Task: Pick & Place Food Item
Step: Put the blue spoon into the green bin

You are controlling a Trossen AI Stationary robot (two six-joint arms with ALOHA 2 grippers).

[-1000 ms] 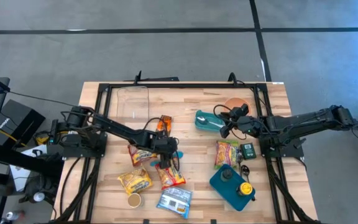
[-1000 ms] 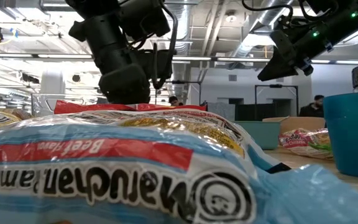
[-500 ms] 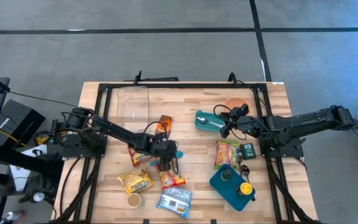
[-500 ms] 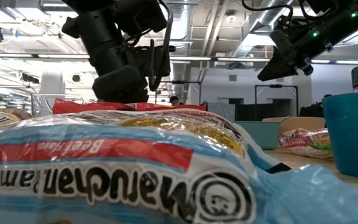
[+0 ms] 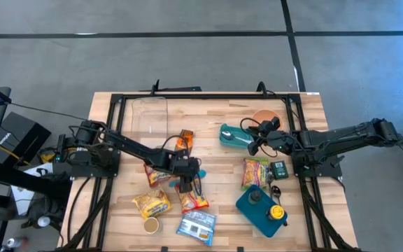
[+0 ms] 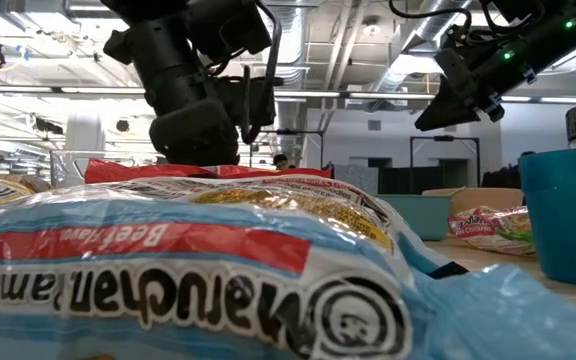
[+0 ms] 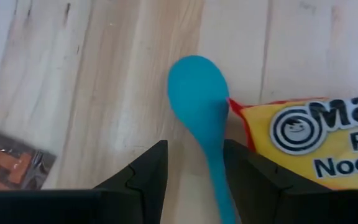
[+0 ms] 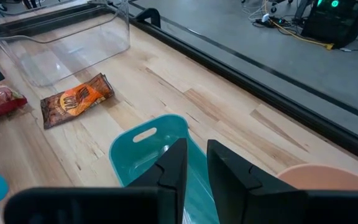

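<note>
A blue spoon (image 7: 196, 93) lies flat on the wooden table (image 5: 215, 105) beside a yellow ramen pack (image 7: 316, 143). My left gripper (image 7: 194, 144) points down over it near the table's middle (image 5: 185, 183), open, one finger on each side of the spoon's handle (image 7: 219, 180). Other food packs lie around: a red one (image 5: 156, 173), a yellow one (image 5: 151, 203) and a blue one (image 5: 196, 225). My right gripper (image 8: 197, 146) hangs part open and holding nothing above a teal tub (image 8: 148, 149) at the right (image 5: 252, 145). My left gripper straddles the spoon's handle from above, slanting down, with its fingers across the handle. One finger (image 7: 247, 174) stands right at the handle and the other leaves a gap. I cannot tell whether that finger touches it. The spoon lies on the table.
A clear bin (image 5: 150, 115) stands at the far left, with an orange snack pack (image 5: 182, 140) near it. An orange plate (image 5: 266, 117), a colourful pack (image 5: 254, 171), a small green item (image 5: 278, 169) and a blue container (image 5: 261, 208) crowd the right. A cup (image 5: 150, 225) stands at the near edge.
</note>
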